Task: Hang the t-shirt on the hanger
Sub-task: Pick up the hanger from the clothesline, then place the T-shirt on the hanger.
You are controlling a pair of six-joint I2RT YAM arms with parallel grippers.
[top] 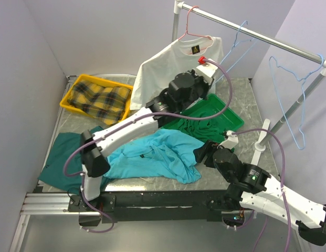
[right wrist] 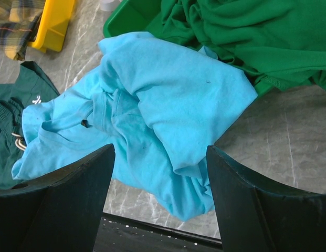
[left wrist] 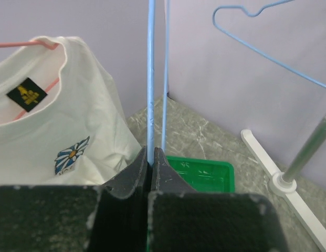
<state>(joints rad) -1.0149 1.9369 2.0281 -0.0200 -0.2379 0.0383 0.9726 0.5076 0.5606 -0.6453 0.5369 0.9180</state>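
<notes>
- Left wrist view: the left gripper (left wrist: 151, 157) is seen closed on a thin upright wire of the hanger (left wrist: 150, 79), and a second wire of the hanger runs just beside it. A white t-shirt (left wrist: 47, 131) hangs to the left and a second blue hanger (left wrist: 278, 59) is seen at the upper right, so little free room is left on either side.
- Right wrist view: the right gripper (right wrist: 160, 152) is seen open and empty above the t-shirt (right wrist: 168, 89), which lies crumpled on the table (right wrist: 288, 136) directly under the jaws. The collar, marked by a dark label (right wrist: 85, 124), is turned towards the left of this view. The far edge of the cloth touches the green garments (right wrist: 246, 31), and the near edge lies close to the table's front edge.
- Top view: the t-shirt is stretched roughly left to right along the near edge, well apart from the hanger up on the rail (top: 257, 35). The right arm is judged the nearer one for a pick-up. The cloth would then have to be carried up and back, past the green tray (top: 225, 107), to the gripped hanger.
</notes>
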